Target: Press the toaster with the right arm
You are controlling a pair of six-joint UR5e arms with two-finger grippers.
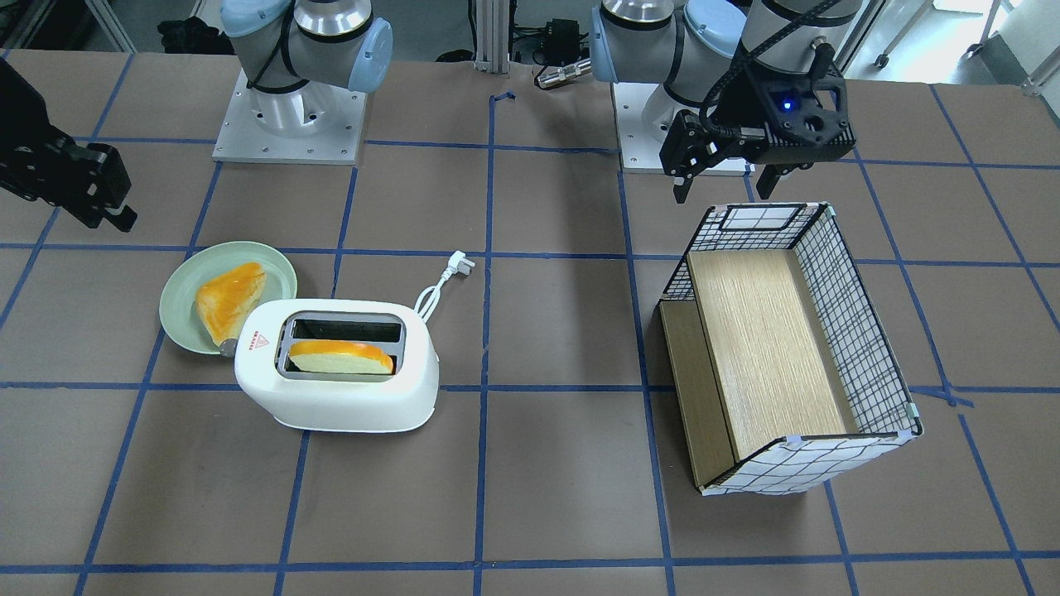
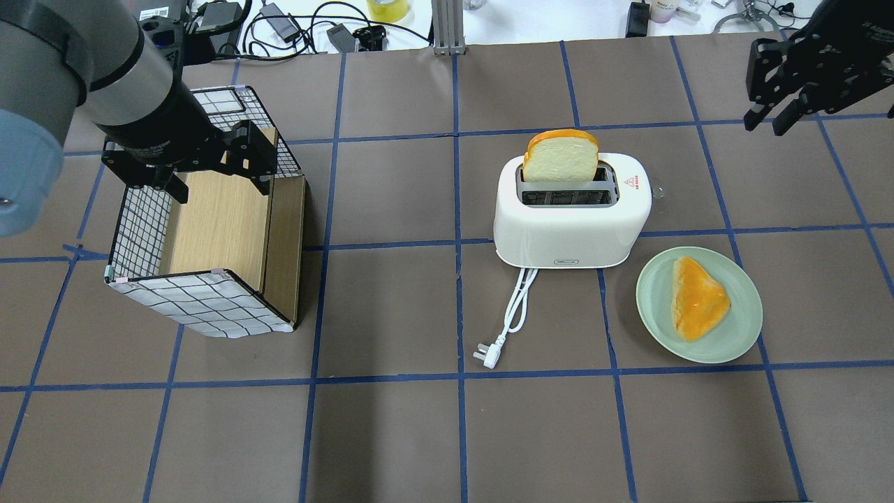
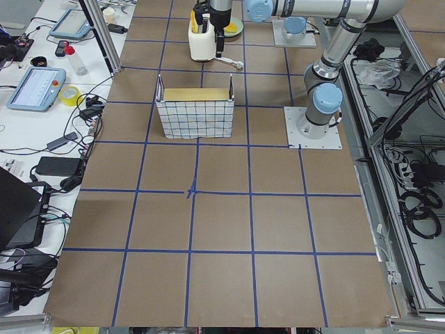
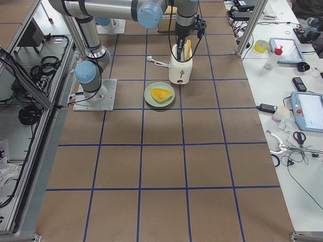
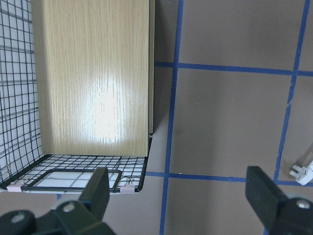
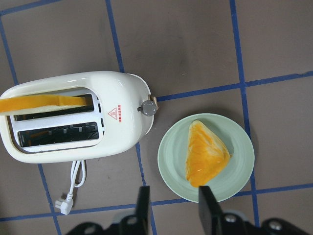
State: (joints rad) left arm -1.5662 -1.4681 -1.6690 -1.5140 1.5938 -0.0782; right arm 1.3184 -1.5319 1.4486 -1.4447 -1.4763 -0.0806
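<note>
Matte brown paper covers the surface (image 2: 391,433), squared off with blue tape. I see the glossy, rounded white toaster (image 2: 569,227) standing just beside a smooth pale-green plate (image 2: 653,293), with a spongy bread slice (image 2: 561,157) upright in one slot. My right claw (image 6: 173,210) hangs clear of it, fingers parted and empty. The left claw (image 5: 178,196) gapes wide and empty by the grid-patterned box (image 2: 202,304).

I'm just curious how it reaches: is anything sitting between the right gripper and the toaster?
Nothing visible. The right gripper hangs open in the air, off to one side of the toaster, with only bare table between them. The green plate lies flat near the toaster's knob end, off that line.
</note>
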